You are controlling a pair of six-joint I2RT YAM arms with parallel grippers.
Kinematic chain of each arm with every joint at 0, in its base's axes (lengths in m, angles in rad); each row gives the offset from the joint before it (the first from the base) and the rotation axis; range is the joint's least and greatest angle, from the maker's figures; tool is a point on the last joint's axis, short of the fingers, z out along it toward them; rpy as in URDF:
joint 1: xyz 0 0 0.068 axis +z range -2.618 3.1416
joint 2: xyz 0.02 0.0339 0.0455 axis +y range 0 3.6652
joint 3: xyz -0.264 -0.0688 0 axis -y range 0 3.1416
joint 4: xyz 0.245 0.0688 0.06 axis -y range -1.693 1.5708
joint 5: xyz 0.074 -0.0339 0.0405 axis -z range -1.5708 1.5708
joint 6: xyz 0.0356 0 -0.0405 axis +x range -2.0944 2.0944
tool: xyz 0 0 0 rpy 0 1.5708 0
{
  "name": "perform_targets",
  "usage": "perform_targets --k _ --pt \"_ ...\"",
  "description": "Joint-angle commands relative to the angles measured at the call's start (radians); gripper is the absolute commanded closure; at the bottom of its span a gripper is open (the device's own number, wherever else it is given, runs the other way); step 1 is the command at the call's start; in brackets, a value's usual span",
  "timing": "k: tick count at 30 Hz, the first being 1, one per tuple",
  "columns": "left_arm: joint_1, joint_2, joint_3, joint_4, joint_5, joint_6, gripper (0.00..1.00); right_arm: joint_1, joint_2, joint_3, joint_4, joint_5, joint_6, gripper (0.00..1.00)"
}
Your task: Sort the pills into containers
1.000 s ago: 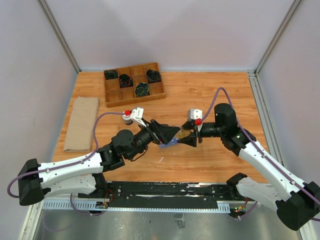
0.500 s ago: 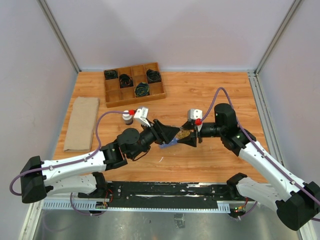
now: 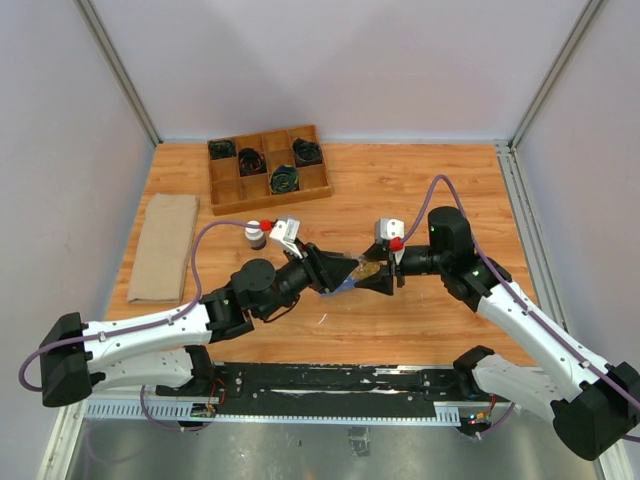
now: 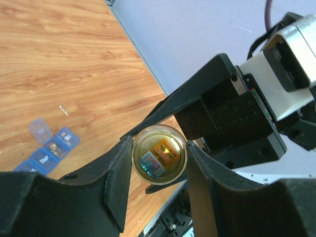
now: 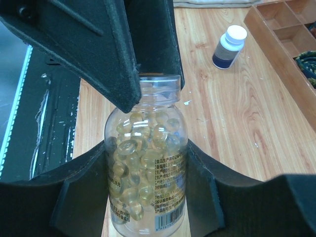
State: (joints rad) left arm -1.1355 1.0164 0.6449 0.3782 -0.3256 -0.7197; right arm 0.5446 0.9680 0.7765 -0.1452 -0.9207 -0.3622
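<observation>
While both arms meet mid-table (image 3: 420, 180) in the top view, we see the left gripper (image 3: 335, 272) & right gripper (image 3: 372, 275) nose to nose on a clear vial (image 3: 362, 268), held over the blue organizer strip (image 3: 338, 288) near the table's centre. Left wrist cam: we look at the vial end-on, left pads tight vs. both sides of its round end, jaws abt half apart, the strip lying on the wood below w/ some lids open. Right wrist cam: right jaws, roughly half open, clamp the vial's body, amber pills (image 5: 148, 143) filling it, left fingers straddling its cap; a brown bottle (image 5: 228, 47) & wooden tray (image 5: 276, 34) sit further right and far.
</observation>
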Motion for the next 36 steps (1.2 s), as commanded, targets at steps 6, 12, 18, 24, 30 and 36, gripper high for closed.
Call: perform_targets --k 6,12,18,24,30,36 --pt "0.021 -0.088 -0.210 0.341 0.323 0.419 0.65 -0.009 -0.023 0.018 0.050 -0.111 0.026 0.97" --pt "0.173 -0.055 -0.245 0.446 0.659 0.506 0.68 -0.009 -0.031 0.011 0.061 -0.166 0.029 0.97" --pt "0.215 -0.033 -0.238 0.498 0.710 0.528 0.57 -0.009 -0.030 0.010 0.062 -0.173 0.026 0.97" --pt "0.216 -0.078 -0.256 0.540 0.621 0.473 0.15 -0.009 -0.029 0.010 0.057 -0.174 0.021 0.97" --pt "0.215 -0.196 -0.281 0.426 0.514 0.330 0.01 -0.010 -0.028 0.012 0.042 -0.158 -0.002 0.97" --pt "0.217 -0.288 -0.319 0.352 0.459 0.055 0.01 -0.010 -0.017 0.014 0.033 -0.141 -0.017 0.96"
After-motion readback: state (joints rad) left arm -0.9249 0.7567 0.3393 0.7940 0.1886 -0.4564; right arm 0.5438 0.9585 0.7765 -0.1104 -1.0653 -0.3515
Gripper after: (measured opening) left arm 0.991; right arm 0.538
